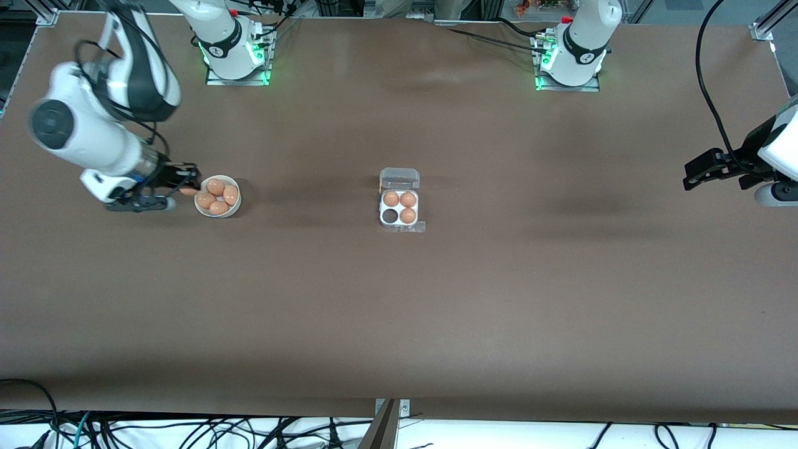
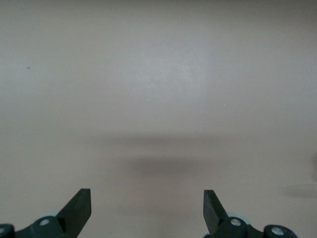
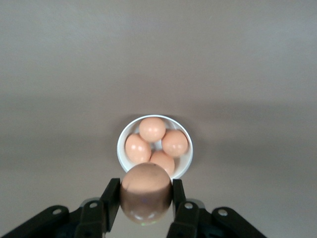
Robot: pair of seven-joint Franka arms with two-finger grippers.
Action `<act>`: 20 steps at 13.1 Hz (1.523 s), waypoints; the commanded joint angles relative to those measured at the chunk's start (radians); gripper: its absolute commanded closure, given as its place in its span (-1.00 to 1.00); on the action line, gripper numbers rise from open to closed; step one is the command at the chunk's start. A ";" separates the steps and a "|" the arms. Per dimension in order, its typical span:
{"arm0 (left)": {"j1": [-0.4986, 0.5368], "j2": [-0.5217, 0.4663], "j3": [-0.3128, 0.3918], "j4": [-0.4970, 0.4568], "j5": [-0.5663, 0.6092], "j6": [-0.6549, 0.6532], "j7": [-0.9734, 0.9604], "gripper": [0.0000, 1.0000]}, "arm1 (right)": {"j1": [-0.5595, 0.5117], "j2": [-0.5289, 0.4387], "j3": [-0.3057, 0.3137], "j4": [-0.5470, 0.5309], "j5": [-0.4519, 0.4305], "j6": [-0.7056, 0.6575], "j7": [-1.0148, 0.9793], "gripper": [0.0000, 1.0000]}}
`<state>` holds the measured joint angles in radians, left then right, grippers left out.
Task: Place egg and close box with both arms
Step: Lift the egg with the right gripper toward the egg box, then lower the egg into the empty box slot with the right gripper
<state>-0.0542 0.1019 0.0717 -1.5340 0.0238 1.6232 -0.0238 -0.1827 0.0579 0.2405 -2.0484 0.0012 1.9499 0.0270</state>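
My right gripper (image 1: 187,187) is shut on an orange-brown egg (image 3: 146,193) and holds it beside the white bowl, at the right arm's end of the table; the egg shows as a small tip in the front view (image 1: 187,192). The box (image 1: 399,207) lies open at the table's middle, its clear lid (image 1: 399,178) folded back toward the robots. Three of its cells hold eggs (image 1: 399,204); one cell (image 1: 390,216) is dark and holds none. My left gripper (image 1: 697,174) is open with nothing in it, over bare table at the left arm's end (image 2: 147,204).
A round white bowl (image 1: 234,209) with several more eggs (image 1: 217,196) stands close to the right gripper; it also shows in the right wrist view (image 3: 121,148). Cables hang along the table's front edge (image 1: 187,430).
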 commanded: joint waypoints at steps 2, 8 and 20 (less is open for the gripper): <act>-0.001 0.007 0.000 0.029 0.007 -0.026 0.018 -1.00 | -0.004 0.023 -0.018 0.319 0.000 -0.311 0.001 1.00; -0.001 0.009 0.000 0.029 0.007 -0.026 0.018 -1.00 | 0.003 0.074 -0.012 0.550 0.011 -0.511 0.030 1.00; 0.001 0.009 0.000 0.029 0.007 -0.026 0.018 -1.00 | 0.462 0.465 0.026 0.763 0.003 -0.229 0.657 1.00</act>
<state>-0.0541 0.1020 0.0718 -1.5313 0.0238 1.6179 -0.0238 0.2277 0.4572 0.2718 -1.3340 0.0076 1.6800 0.6286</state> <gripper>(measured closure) 0.000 0.537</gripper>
